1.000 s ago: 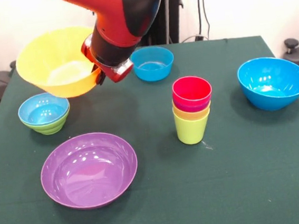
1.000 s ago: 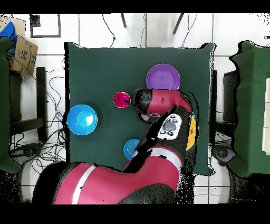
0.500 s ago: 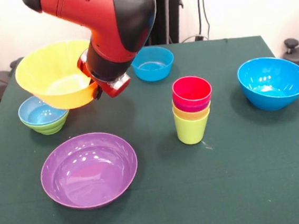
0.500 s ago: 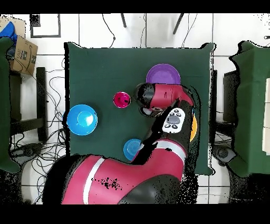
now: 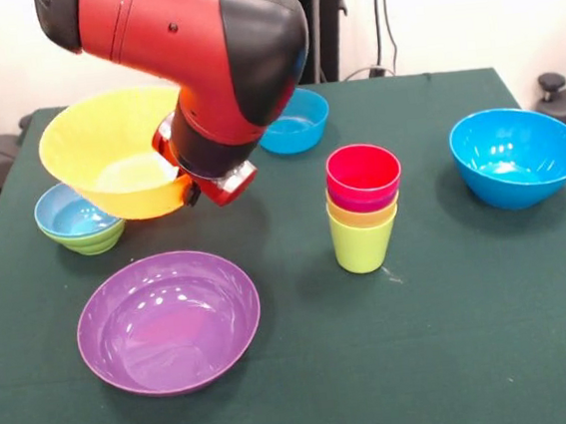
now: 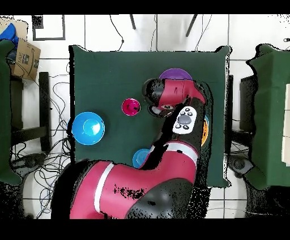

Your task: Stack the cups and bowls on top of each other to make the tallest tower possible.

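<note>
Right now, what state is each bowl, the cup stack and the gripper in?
Yellow-orange bowl: lifted off the table at the arm's end, upright.
Gripper: closed on the yellow-orange bowl's rim.
Purple bowl: on the table, upright, empty.
Large blue bowl: on the table, empty.
Small blue bowl: on the table, partly behind the arm.
Blue-in-green bowls: nested.
Tower: four nested cups, red on top.
</note>
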You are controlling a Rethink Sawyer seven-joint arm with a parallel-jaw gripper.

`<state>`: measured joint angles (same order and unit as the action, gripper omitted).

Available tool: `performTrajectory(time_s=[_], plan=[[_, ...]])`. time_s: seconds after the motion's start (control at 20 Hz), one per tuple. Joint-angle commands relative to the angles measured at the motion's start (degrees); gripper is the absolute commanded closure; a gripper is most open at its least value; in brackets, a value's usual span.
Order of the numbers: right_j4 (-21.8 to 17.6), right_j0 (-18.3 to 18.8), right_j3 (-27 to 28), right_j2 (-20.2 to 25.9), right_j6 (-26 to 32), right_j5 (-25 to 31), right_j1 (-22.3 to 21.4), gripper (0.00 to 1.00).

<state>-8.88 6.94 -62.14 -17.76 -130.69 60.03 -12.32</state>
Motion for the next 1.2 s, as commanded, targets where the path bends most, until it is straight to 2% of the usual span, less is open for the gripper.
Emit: performTrajectory(time_s=[0.05,0.5,0.95,1.2], plan=[[0.7,0.8,11.3,8.2,4.8,8.7,5.1,1.00],[2.2,0.5,17.4,8.4,4.3,17.4,5.9,1.00],[3.0,1.1,22.3,8.9,4.0,20.1,8.0,1.00],[4.3,1.3,26.1,8.5,4.4,24.1,8.7,1.00]])
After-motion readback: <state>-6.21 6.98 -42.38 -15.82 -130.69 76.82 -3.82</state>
